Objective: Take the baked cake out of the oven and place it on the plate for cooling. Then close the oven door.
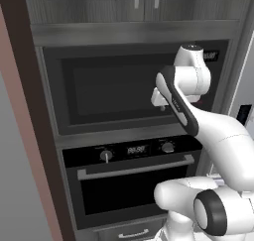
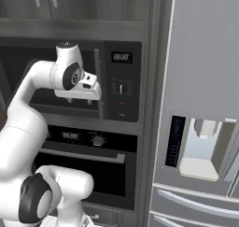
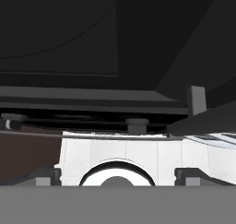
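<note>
The black oven [image 1: 130,150] sits below the microwave, with two round knobs and a small display between them. The oven door [image 1: 124,193] is shut, and its silver bar handle [image 1: 134,167] runs across the top. From the right side the oven door [image 2: 95,174] also looks shut. My gripper [image 1: 161,107] hangs in front of the microwave, above the oven, pointing down with its jaws open and nothing between them; it is also seen from the right [image 2: 79,101]. In the hand view the fingertips [image 3: 46,176] stand wide apart above the white body of my own arm. The cake is hidden and the plate is out of view.
A large dark-windowed microwave [image 1: 114,91] with a side keypad [image 2: 121,88] fills the cabinet above the oven. A grey fridge with a dispenser [image 2: 200,146] stands to the right. A drawer [image 1: 131,232] lies below the oven. A brown wall edge [image 1: 20,136] rises at the left.
</note>
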